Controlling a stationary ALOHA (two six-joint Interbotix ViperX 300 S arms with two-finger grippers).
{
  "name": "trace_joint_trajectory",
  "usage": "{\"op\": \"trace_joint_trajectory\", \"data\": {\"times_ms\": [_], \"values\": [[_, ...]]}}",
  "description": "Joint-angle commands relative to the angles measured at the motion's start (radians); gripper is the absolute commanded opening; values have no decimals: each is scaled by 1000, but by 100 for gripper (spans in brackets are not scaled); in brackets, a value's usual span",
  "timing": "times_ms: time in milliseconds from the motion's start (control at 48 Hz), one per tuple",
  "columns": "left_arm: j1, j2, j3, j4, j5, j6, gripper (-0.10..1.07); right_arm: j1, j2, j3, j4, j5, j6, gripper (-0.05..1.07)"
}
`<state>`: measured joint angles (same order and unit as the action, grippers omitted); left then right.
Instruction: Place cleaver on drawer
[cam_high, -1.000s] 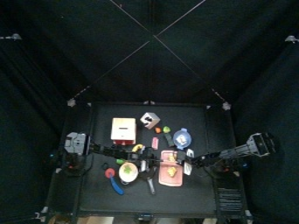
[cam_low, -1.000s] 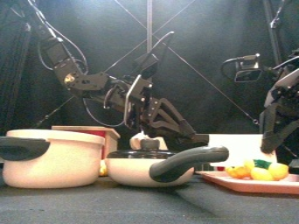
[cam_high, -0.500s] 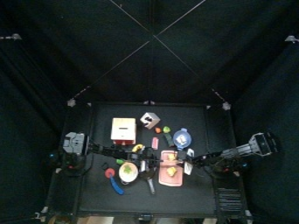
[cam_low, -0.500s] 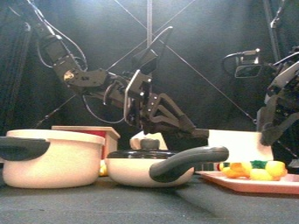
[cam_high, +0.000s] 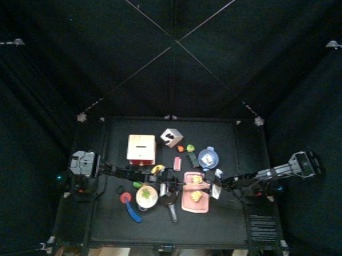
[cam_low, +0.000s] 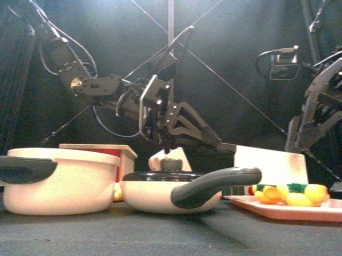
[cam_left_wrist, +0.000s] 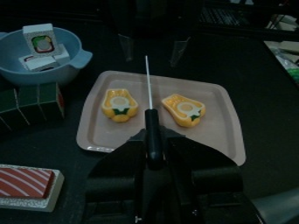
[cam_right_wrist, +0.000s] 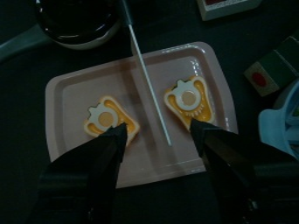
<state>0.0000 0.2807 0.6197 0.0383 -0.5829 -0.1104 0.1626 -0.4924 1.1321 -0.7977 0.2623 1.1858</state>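
Note:
The cleaver (cam_left_wrist: 147, 94) hangs edge-on over a pink tray (cam_left_wrist: 222, 131), its black handle clamped in my left gripper (cam_left_wrist: 149, 153). Seen from the front, its white blade (cam_low: 271, 165) stands just above the tray's left end. My right gripper (cam_right_wrist: 159, 131) is open, one jaw on either side of the blade's thin line (cam_right_wrist: 146, 74) and apart from it. The drawer (cam_high: 138, 148), cream-topped with a red strip, stands at the table's back left, well away from both grippers. In the front view only its top edge (cam_low: 107, 149) shows behind a pot.
Two yellow pepper halves (cam_left_wrist: 122, 107) lie on the tray. A cream pot (cam_low: 60, 180) and a pan with a black handle (cam_low: 174, 190) stand at the front. A blue bowl (cam_left_wrist: 41, 52) holding cards and green-and-white boxes (cam_left_wrist: 30, 101) sit beyond the tray.
My right gripper has opened wide and come off the cleaver's blade, and its arm has lifted a little. The left gripper holds the handle as before.

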Motion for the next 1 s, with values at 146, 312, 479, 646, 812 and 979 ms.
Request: {"op": "trace_joint_trajectory", "data": {"times_ms": [146, 312, 479, 646, 812, 979], "values": [[-3, -55, 8, 0, -5, -3, 59, 3, -21, -17, -3, 11, -2, 92], [-14, -112, 60, -29, -5, -5, 59, 5, -69, -32, -17, 11, -2, 92], [-17, -213, 143, -87, -5, -8, 59, 2, -115, -55, -31, 14, -2, 92], [-21, -334, 249, -199, -5, -6, 59, 2, -127, -54, -31, 23, 0, 92], [-15, -442, 347, -301, -5, -3, 59, 2, -109, -44, -21, 26, 5, 92], [-12, -545, 428, -373, -6, -3, 59, 2, -100, -48, -17, 28, 2, 92]]}}
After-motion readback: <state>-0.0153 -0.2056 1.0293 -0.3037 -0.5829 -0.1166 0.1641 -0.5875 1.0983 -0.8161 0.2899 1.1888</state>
